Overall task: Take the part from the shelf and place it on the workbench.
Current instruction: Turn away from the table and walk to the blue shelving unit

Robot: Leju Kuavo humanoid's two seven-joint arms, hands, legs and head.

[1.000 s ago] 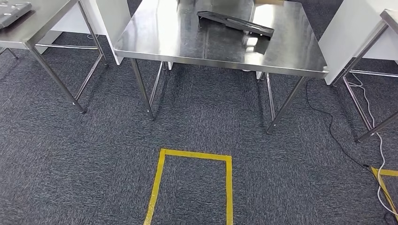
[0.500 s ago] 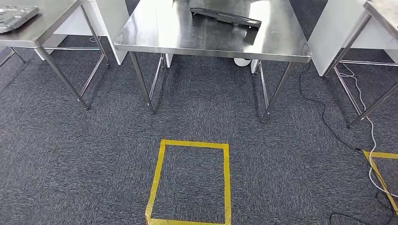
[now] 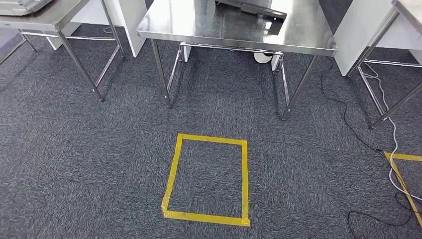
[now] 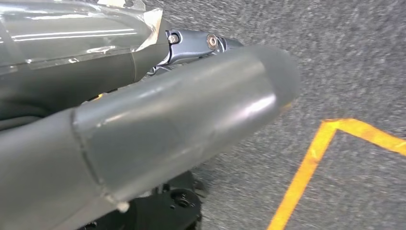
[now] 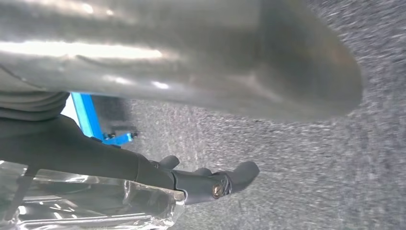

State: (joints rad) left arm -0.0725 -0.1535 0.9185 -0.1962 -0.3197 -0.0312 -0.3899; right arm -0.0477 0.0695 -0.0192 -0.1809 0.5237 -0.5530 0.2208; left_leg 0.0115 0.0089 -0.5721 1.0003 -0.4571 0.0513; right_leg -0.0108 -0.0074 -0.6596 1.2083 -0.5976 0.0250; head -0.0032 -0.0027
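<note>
Three steel tables stand across the far side of the head view, on dark grey carpet.

1. Left table (image 3: 59, 17): a pale grey flat item (image 3: 20, 5) lies on its top, cut off by the picture's edge. What it is cannot be told.
2. Centre table (image 3: 199, 30): locate the dark part (image 3: 256, 8) here. It is long and flat, and it lies on the steel top toward the far right corner. Nothing touches it. A white round object (image 3: 263, 57) sits on the floor under this table, near the right rear leg.
3. Right table (image 3: 398, 55): you see its legs and one corner of the top. A black cable (image 3: 348, 124) and a white cable (image 3: 395, 149) run over the carpet beside it.

On the floor in front of the centre table, note the yellow tape square (image 3: 206, 179). A second strip of yellow tape (image 3: 404, 172) lies at the right edge.

Hand status:
- Left hand (image 4: 158, 124): it hangs over the carpet beside a yellow tape line (image 4: 306, 167). The thick grey thumb hides most of the dark fingers (image 4: 196, 45), so you cannot tell whether it is released or clenched.
- Right hand (image 5: 191, 62): released. Its dark fingers (image 5: 210, 182) reach out apart from the thumb, with nothing in them, over carpet. A blue frame (image 5: 88, 120) stands behind.
</note>
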